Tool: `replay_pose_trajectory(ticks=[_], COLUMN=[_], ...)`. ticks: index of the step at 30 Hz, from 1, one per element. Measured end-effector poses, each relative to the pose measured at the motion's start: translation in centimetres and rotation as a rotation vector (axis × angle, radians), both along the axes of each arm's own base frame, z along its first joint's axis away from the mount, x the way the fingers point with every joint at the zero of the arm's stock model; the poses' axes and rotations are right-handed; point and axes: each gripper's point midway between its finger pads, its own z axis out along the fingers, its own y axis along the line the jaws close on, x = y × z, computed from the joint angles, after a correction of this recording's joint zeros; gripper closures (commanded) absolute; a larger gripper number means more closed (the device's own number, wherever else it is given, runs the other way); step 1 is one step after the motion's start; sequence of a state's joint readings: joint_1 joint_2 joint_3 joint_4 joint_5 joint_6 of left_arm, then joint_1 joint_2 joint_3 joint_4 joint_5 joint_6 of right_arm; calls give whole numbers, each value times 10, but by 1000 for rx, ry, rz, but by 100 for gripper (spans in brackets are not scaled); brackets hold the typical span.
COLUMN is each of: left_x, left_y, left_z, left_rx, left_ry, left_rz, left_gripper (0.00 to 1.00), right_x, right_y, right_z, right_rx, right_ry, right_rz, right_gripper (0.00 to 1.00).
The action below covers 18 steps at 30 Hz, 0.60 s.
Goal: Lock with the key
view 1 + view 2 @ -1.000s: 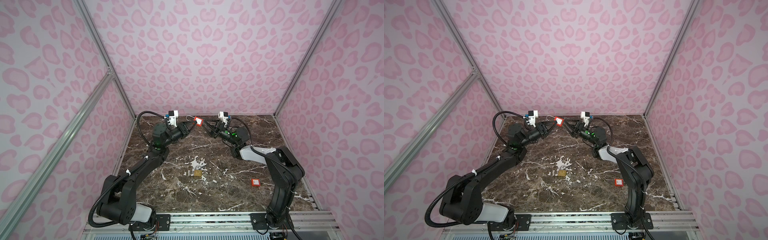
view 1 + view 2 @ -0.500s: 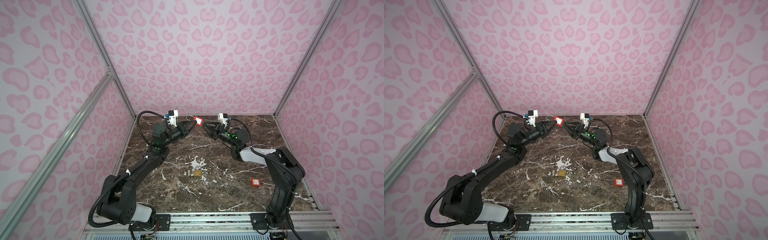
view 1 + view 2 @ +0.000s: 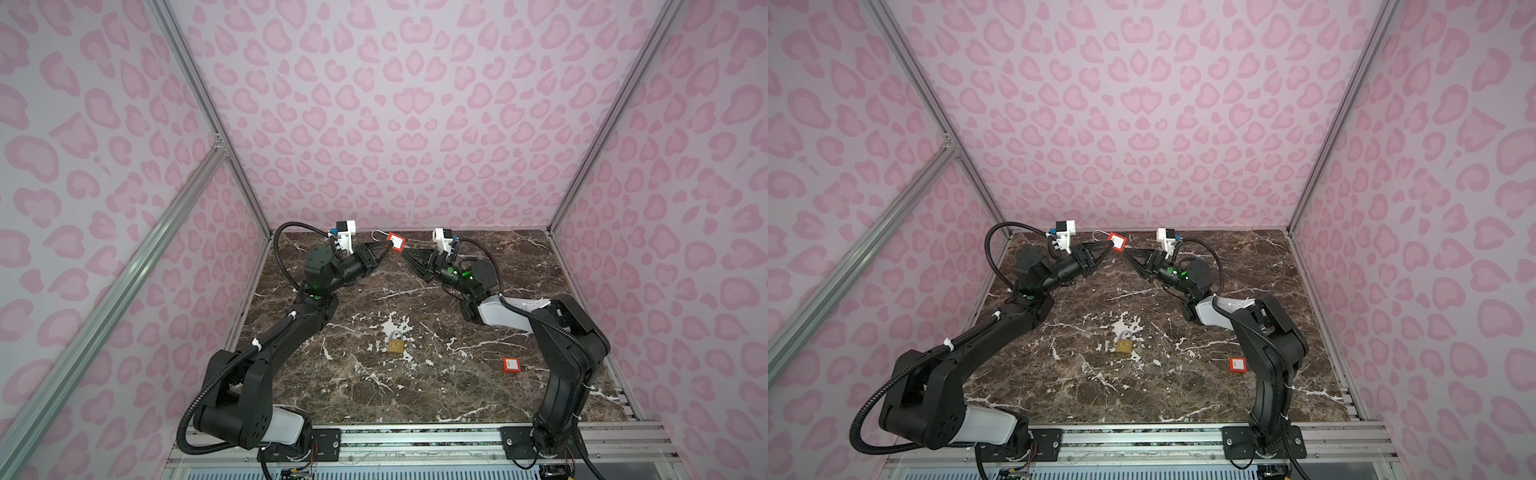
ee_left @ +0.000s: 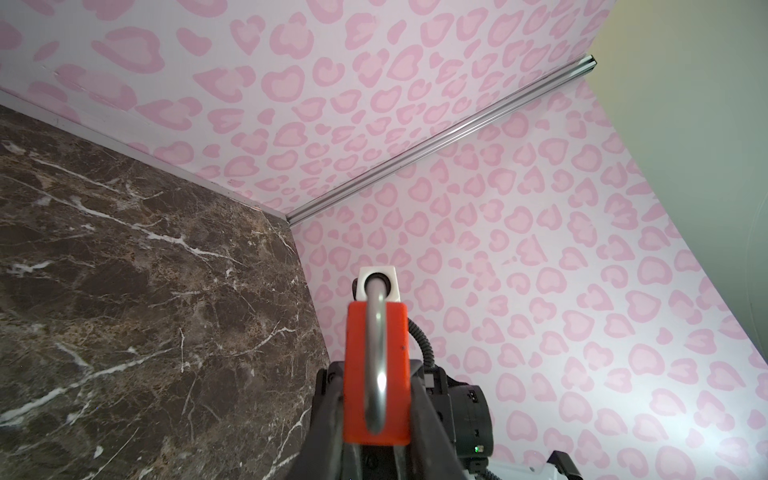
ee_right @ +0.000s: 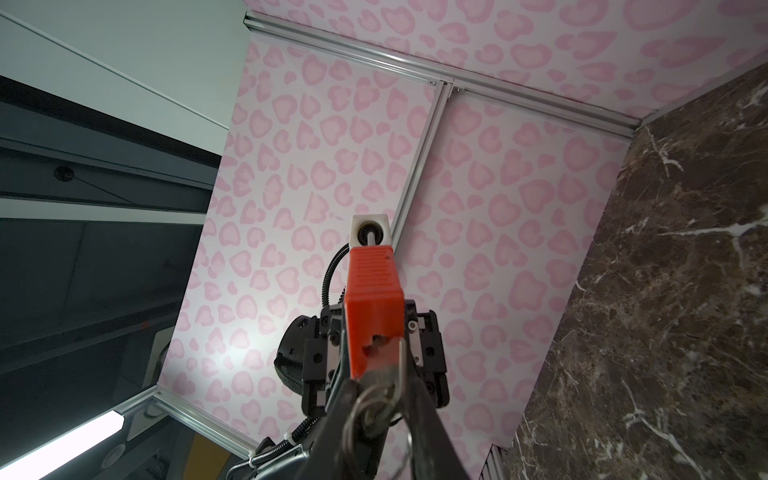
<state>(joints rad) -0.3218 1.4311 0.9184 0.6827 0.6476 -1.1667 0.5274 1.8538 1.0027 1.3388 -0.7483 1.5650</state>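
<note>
A red padlock (image 3: pixel 395 242) (image 3: pixel 1117 242) with a silver shackle (image 4: pixel 376 353) hangs in the air near the back wall. My left gripper (image 3: pixel 388 247) (image 4: pixel 376 401) is shut on its body (image 4: pixel 376 374), one finger on each side. My right gripper (image 3: pixel 404 252) (image 3: pixel 1125 252) meets the padlock from the opposite side. In the right wrist view the key (image 5: pixel 381 368) sticks into the padlock's underside (image 5: pixel 374 299). The right gripper (image 5: pixel 382 386) is closing on the key's head. The key ring (image 5: pixel 370 405) dangles between the fingers.
A brass padlock (image 3: pixel 395 346) (image 3: pixel 1124 346) lies in the middle of the marble table (image 3: pixel 457 395). Another red padlock (image 3: pixel 511 365) (image 3: pixel 1238 364) lies on the right beside the right arm's base. Pink patterned walls close in the back and both sides.
The right gripper's jaws have narrowed around the key at the padlock's underside. The left arm and the padlock have stayed where they were.
</note>
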Motion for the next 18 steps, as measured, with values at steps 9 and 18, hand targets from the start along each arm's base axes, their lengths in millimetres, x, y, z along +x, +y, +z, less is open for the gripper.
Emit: replay_pose_trajectory(ticks=[9,18], left_x=[-1,-2], left_y=[0,0], left_z=[2,3], left_rx=[-4,-5], left_ry=[-5,-8], left_rz=[-3,-4], left_gripper=[88,88], right_x=[-3,-8], right_y=[-1,-8], right_z=[5,6], right_rx=[-33,-44], right_ry=[-43,-113], right_rz=[-21,-61], right_gripper=[87,83])
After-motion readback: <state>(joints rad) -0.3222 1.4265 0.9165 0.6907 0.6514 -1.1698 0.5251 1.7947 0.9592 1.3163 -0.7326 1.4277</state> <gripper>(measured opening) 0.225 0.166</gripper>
